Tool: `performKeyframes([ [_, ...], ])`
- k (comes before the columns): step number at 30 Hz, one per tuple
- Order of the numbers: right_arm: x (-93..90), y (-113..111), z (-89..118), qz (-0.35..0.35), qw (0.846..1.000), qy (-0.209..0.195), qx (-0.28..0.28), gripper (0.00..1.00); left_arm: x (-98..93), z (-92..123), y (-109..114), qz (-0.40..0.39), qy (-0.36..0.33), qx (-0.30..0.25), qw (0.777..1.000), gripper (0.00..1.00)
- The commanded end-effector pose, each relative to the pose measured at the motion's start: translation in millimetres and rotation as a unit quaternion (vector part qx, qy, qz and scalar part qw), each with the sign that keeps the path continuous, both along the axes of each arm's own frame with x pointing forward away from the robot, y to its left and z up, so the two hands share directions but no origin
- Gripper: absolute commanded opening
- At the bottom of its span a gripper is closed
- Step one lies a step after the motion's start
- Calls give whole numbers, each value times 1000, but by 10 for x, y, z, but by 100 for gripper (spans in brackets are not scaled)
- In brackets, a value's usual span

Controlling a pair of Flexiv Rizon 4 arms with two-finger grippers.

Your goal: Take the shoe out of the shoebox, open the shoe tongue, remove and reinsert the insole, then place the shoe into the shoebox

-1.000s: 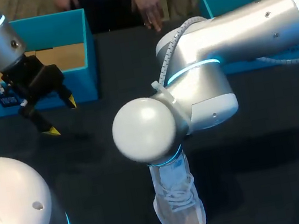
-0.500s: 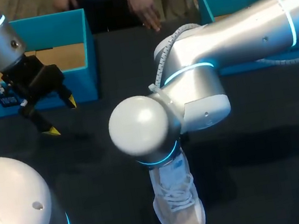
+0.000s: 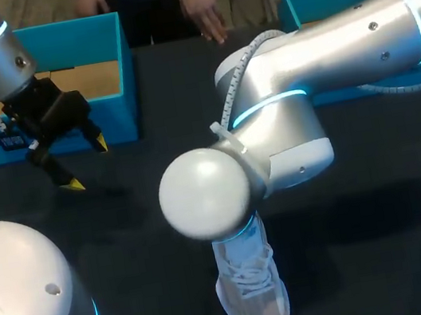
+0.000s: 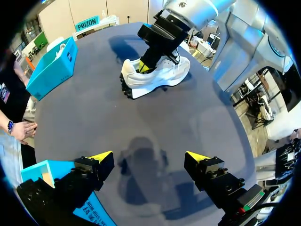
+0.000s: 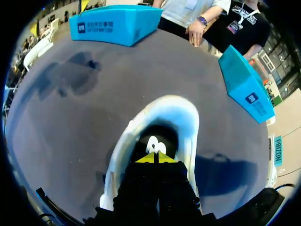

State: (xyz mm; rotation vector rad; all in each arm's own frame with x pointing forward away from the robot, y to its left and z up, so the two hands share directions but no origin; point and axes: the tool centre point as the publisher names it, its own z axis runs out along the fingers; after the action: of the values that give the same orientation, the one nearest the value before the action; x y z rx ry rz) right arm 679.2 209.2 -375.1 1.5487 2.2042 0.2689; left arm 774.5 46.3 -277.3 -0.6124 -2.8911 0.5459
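Your white shoe (image 3: 253,292) is out of both boxes; it stands upright on its sole on the dark counter (image 3: 144,241), toe towards the near edge, heel end hidden under your right arm in the head view. Your right hand (image 5: 155,157) is clenched, yellow tips pressed together, pushed down into the shoe's opening; whether it pinches anything in there, you can't tell. Your left hand (image 3: 86,165) is released, fingers spread wide, nothing between them; it hangs over bare counter just in front of the left teal box (image 3: 116,100), well apart from the shoe. The right teal box (image 3: 306,4) sits at the far right; a person's hand (image 3: 207,16) is at the far edge between the boxes.
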Motion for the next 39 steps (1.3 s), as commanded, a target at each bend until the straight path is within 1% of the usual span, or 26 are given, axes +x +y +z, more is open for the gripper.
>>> performKeyframes([
  [1,94,-31,-130,-55,997,9,56,0,-3,-1,0,0,0,1,1000,100],
  [4,150,-49,-237,-53,995,33,72,0,-3,-1,0,0,0,1,1000,100],
  [7,149,-74,-330,-57,994,55,78,0,-3,-1,0,0,0,1,1000,100],
  [9,121,-81,-367,-59,993,62,78,0,-3,-1,0,0,0,1,1000,100],
  [13,-17,-92,-410,-65,992,70,79,0,-3,-1,0,0,0,1,1000,100],
  [18,-209,-59,-372,-75,992,76,63,0,-3,-1,0,0,0,1,1000,100],
  [23,-318,-66,-290,-79,992,74,61,0,-3,-1,0,0,0,1,1000,100],
  [28,-283,-34,-141,-66,994,64,64,0,-3,-1,0,0,0,1,1000,100],
  [31,-223,-4,-54,-59,994,69,61,0,-3,-1,0,0,0,1,1000,100],
  [35,-164,-3,6,-55,993,92,54,0,-3,-1,0,0,0,1,1000,100],
  [39,-158,-59,13,-59,990,118,47,0,-3,-1,0,0,0,1,1000,100],
])
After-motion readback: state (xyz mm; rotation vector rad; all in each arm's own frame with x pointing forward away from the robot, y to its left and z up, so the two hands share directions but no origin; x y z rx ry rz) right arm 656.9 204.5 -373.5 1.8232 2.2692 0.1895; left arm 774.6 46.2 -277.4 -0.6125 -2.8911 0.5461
